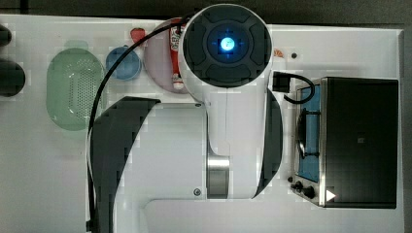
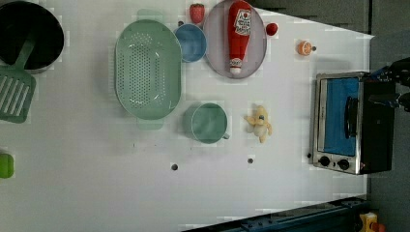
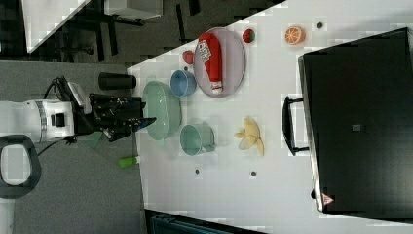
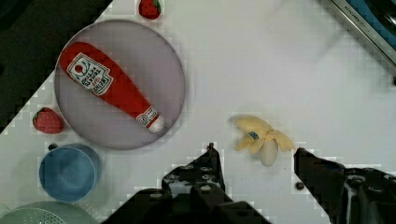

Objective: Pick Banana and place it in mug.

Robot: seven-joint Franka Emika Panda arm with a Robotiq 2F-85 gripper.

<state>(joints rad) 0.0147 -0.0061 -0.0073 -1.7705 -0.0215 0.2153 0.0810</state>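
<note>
The banana [image 2: 258,123] is a small pale-yellow peeled toy lying on the white table, also seen in the right view [image 3: 250,135]. The teal-green mug [image 2: 208,123] stands upright just to the left view's left of it, a short gap between them; the right view shows the mug [image 3: 195,139] too. In the wrist view my gripper [image 4: 254,150] hangs high above the banana [image 4: 261,137], open, with nothing between its fingers [image 4: 212,161]. The right view shows the gripper [image 3: 143,119] well above the table. In the top view the arm [image 1: 223,43] hides both things.
A light-green perforated basket [image 2: 147,70] and a blue cup [image 2: 190,42] stand beyond the mug. A grey plate [image 2: 217,53] carries a ketchup bottle [image 2: 238,34]. A toaster oven [image 2: 345,121] stands at the left view's right, an orange slice [image 2: 304,48] near it.
</note>
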